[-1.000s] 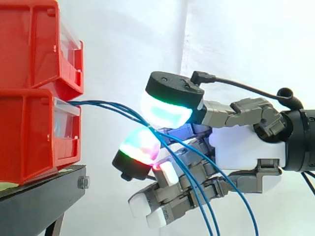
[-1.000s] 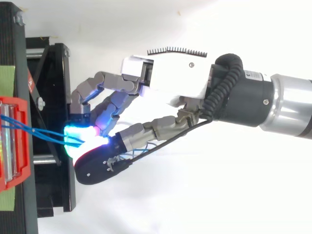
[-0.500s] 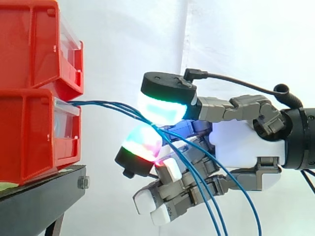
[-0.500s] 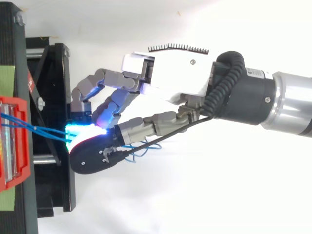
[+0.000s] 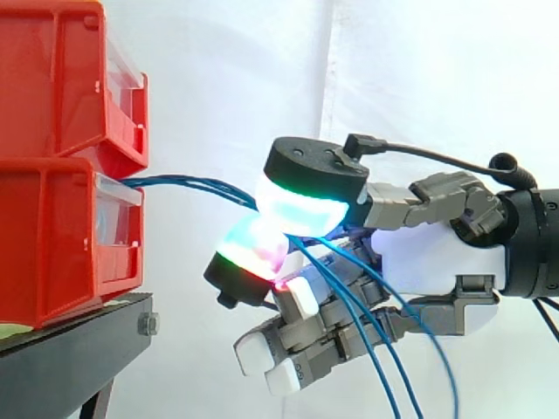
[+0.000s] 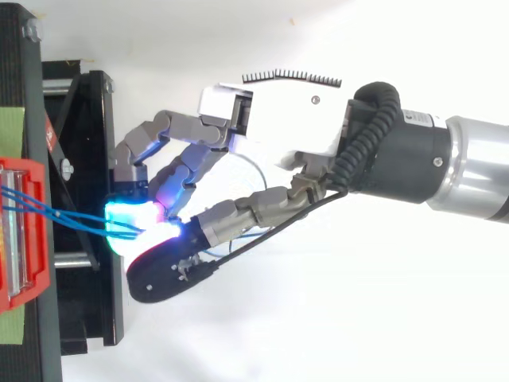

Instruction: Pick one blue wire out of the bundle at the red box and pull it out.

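Observation:
Several thin blue wires (image 5: 188, 182) leave the front of the lower red box (image 5: 61, 236) and run right in a bundle. My hand (image 5: 437, 253) sits just right of the boxes, with its thumb pad above and a glowing finger pad below pressed together on the bundle. Past the pinch the blue wires (image 5: 384, 349) hang down across the curled lower fingers. In the top view the blue wires (image 6: 71, 219) converge from the red box (image 6: 20, 231) into the glowing pads of my hand (image 6: 278, 119). How many wires sit in the pinch is hidden by the pads.
A second red box (image 5: 61, 78) is stacked on the lower one. Both rest on a black stand (image 5: 70, 358), whose frame (image 6: 87, 207) lies under the fingertips in the top view. A white curtain hangs behind.
The thumb pad has come down and drawn right, closing tighter onto the finger pad. The wires between box and hand now lie closer together and straighter.

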`<act>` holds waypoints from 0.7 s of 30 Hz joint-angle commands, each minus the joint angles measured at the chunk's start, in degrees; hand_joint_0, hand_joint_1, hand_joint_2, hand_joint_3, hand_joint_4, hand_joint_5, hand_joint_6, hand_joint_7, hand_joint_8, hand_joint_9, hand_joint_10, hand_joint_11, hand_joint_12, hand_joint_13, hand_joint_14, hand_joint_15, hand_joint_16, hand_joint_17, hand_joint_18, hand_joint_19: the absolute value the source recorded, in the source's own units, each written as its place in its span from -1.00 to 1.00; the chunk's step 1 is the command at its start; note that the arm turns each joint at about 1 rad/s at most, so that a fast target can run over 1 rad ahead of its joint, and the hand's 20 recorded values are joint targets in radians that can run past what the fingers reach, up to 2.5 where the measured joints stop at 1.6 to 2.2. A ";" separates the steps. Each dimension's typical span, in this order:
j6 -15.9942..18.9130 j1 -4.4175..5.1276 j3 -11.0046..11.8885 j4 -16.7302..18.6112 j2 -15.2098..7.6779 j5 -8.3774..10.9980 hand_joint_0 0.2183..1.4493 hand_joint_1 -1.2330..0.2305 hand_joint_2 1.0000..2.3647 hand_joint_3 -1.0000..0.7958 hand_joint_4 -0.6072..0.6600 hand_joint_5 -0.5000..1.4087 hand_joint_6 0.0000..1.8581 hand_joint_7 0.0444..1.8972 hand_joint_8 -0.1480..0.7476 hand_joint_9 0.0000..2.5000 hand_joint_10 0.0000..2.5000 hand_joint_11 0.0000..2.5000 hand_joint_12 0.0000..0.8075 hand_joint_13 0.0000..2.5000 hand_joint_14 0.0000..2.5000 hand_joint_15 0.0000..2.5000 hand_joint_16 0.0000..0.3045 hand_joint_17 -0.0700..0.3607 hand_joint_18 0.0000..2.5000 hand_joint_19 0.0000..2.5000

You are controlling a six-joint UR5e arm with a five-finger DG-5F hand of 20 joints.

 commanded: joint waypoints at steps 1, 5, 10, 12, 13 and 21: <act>0.00 -0.03 0.00 -0.01 0.04 0.00 -0.20 -0.48 -1.00 -0.44 0.12 -0.66 0.03 -0.04 0.13 -0.25 -0.99 -0.35 0.07 -0.36 -0.99 -0.63 -0.62 -0.07 -0.45 -0.73; 0.00 -0.03 0.00 -0.01 0.04 0.00 -0.43 -0.32 -1.00 -0.44 0.26 -0.65 0.01 -0.03 0.14 -0.23 -0.99 -0.36 0.09 -0.36 -0.99 -0.61 -0.61 -0.05 -0.46 -0.69; 0.09 -0.03 0.00 -0.01 0.04 0.00 -0.45 0.07 -1.00 -0.44 0.27 -0.64 0.00 0.03 0.17 -0.20 -0.99 -0.37 0.09 -0.38 -0.99 -0.60 -0.61 -0.05 -0.52 -0.63; 0.09 -0.03 0.00 0.07 -0.04 0.00 -0.41 0.10 -0.99 -0.36 0.26 -0.64 0.00 0.06 0.17 -0.20 -0.99 -0.37 0.07 -0.38 -0.98 -0.59 -0.61 -0.06 -0.54 -0.62; 0.09 -0.03 0.00 -0.01 0.04 0.00 -0.40 0.08 -0.99 -0.33 0.25 -0.64 -0.01 0.06 0.17 -0.20 -0.99 -0.36 0.07 -0.38 -0.99 -0.59 -0.61 -0.06 -0.54 -0.62; 0.09 0.06 0.00 -0.01 0.04 0.00 -0.40 -0.29 -0.97 -0.06 0.27 -0.63 0.00 0.05 0.21 -0.19 -0.99 -0.36 0.12 -0.35 -0.98 -0.59 -0.59 -0.03 -0.47 -0.66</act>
